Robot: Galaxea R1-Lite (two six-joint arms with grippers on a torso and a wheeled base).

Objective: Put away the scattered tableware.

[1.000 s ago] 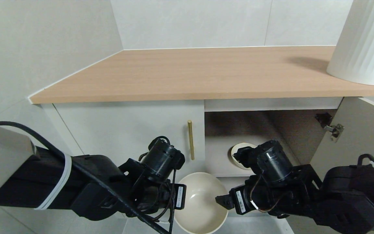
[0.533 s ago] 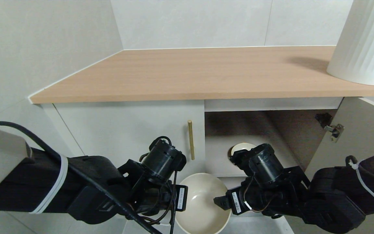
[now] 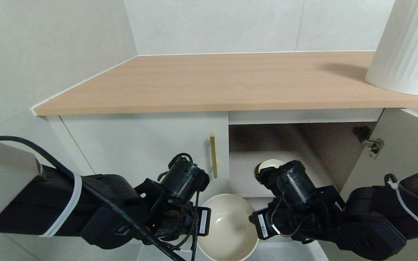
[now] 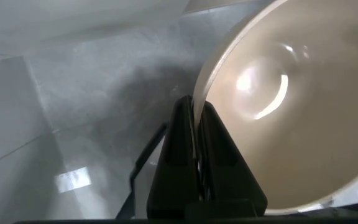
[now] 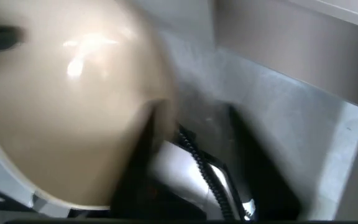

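- Light wooden countertop (image 3: pixel 212 83) lies above and well behind the glossy cream round bowl (image 3: pixel 227 228); its front edge overhangs the cabinet.
- White cabinet (image 3: pixel 140 145) stands just behind the cream round bowl. Its closed door is behind the bowl to the left, and the open compartment (image 3: pixel 296 141) is behind it to the right. The open cabinet door (image 3: pixel 405 145) stands well off to the bowl's right.
- Tall white ribbed cylinder (image 3: pixel 408 47) stands on the countertop, far up and right of the bowl.
- Left gripper (image 4: pixel 196 124) is clenched on the bowl's left rim, its fingers pinching the thin wall from inside and outside.
- Right gripper (image 5: pixel 191 149) sits at the bowl's right rim with its fingers spread apart. One finger is inside the bowl and the other outside, clear of the outer wall; the view is blurred, so a firm grasp cannot be told.
- The bowl hangs tilted in front of and below the compartment's shelf edge, between the two grippers.
- Small cream round dish (image 3: pixel 268 165) lies on the shelf behind the bowl, partly hidden.
- Gold bar handle (image 3: pixel 213 156) stands upright behind the bowl's left side.
- White stickers (image 3: pixel 203 221) flank the bowl on the grippers; their print is too small to read.
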